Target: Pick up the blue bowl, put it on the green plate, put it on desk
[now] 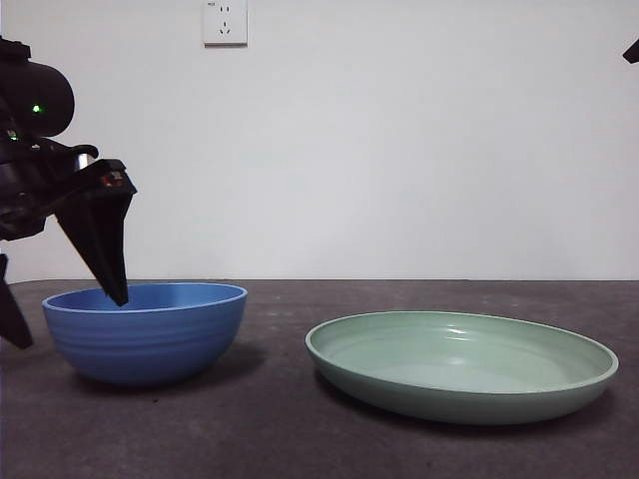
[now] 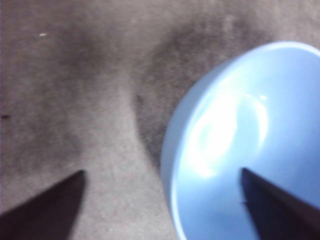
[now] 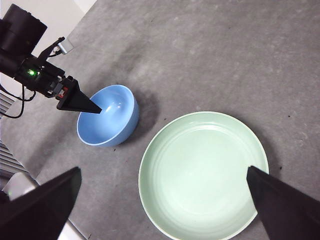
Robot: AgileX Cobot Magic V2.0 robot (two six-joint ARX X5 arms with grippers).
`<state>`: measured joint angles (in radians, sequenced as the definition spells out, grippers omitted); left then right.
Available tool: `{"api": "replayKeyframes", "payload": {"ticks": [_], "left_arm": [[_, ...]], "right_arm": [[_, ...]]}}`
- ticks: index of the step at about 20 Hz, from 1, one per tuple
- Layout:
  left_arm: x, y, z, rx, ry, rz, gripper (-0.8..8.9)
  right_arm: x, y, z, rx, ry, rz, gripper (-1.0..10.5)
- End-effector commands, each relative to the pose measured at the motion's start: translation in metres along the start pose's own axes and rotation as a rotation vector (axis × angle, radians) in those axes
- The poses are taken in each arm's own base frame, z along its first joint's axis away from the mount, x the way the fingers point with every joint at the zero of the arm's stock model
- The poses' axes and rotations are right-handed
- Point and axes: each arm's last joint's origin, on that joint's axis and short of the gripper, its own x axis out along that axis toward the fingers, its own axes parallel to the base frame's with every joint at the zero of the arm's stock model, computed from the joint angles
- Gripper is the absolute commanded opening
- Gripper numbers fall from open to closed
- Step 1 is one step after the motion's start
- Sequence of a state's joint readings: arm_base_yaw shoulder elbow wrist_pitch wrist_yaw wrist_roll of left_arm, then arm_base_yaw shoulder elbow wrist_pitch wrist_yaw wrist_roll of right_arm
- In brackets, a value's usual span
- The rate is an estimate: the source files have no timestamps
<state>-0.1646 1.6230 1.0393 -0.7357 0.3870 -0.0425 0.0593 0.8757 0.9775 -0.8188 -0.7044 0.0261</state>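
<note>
Straddling the rim, your left gripper (image 1: 68, 317) stands wide open — one jaw inside the ridged blue bowl (image 1: 146, 332), one outside — on the speckled desk (image 1: 270, 419) beside the glossy green plate (image 1: 461, 363).

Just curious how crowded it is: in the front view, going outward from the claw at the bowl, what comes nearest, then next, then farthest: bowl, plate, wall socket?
1. Bowl: the left claw straddles its rim, one jaw inside.
2. Socket: high on the wall, behind.
3. Plate: across the desk, on the other side of the bowl.
</note>
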Motion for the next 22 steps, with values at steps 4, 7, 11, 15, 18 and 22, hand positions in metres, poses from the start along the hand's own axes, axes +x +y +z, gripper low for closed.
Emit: {"api": "replayKeyframes", "payload": {"ticks": [4, 7, 11, 15, 18, 22], "left_arm": [[0.002, 0.0, 0.004, 0.006, 0.008, 0.01, 0.76], [0.002, 0.0, 0.005, 0.01, 0.004, 0.009, 0.15], [-0.002, -0.003, 0.005, -0.009, 0.029, 0.055, 0.15], [-0.02, -0.03, 0.017, 0.048, 0.053, 0.137, 0.15], [-0.032, -0.073, 0.029, 0.13, 0.008, 0.104, 0.15], [-0.026, -0.128, 0.034, 0.238, -0.009, 0.048, 0.15]], "right_arm": [[-0.002, 0.002, 0.005, -0.022, -0.013, 0.005, 6.5], [-0.002, 0.002, 0.005, -0.022, -0.013, 0.005, 6.5], [-0.002, 0.002, 0.004, -0.016, -0.007, -0.015, 6.5], [-0.002, 0.001, -0.003, 0.028, 0.047, -0.035, 6.5], [-0.003, 0.002, -0.01, 0.073, 0.113, -0.036, 6.5], [-0.005, 0.002, -0.02, 0.084, 0.197, -0.079, 6.5]]}}
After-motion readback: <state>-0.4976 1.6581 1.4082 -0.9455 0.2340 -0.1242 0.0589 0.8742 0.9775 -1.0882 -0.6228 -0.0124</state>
